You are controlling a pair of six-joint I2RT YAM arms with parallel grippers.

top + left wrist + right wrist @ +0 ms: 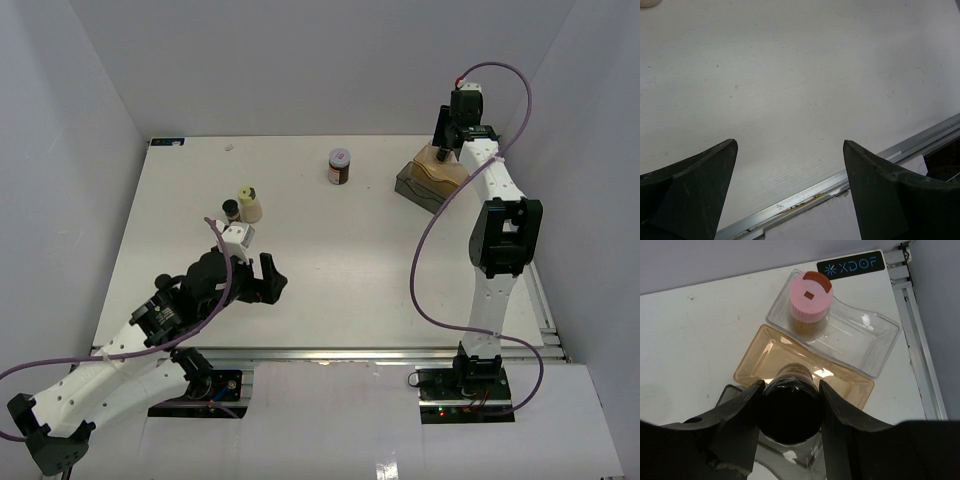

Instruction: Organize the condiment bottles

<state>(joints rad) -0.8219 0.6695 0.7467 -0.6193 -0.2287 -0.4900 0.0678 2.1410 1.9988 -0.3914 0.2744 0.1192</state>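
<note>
My right gripper (791, 385) is shut on a dark bottle with a black cap (790, 412) and holds it upright over the amber tray (757, 357); I cannot tell whether it touches the tray floor. A brown bottle with a pink cap (810, 297) stands in the clear tray (875, 342) behind it. In the top view the right gripper (443, 150) is at the trays (432, 178). A cream bottle with a pale yellow cap (248, 204) and a small dark bottle with a black cap (231, 209) stand at the left. A brown jar (340, 166) stands mid-back. My left gripper (266, 280) (790, 142) is open and empty, well above bare table.
A dark grey tray (732, 397) lies in front of the amber one, all three side by side at the back right. The table's metal front edge (840, 180) runs just below the left gripper. White walls close in the table on three sides.
</note>
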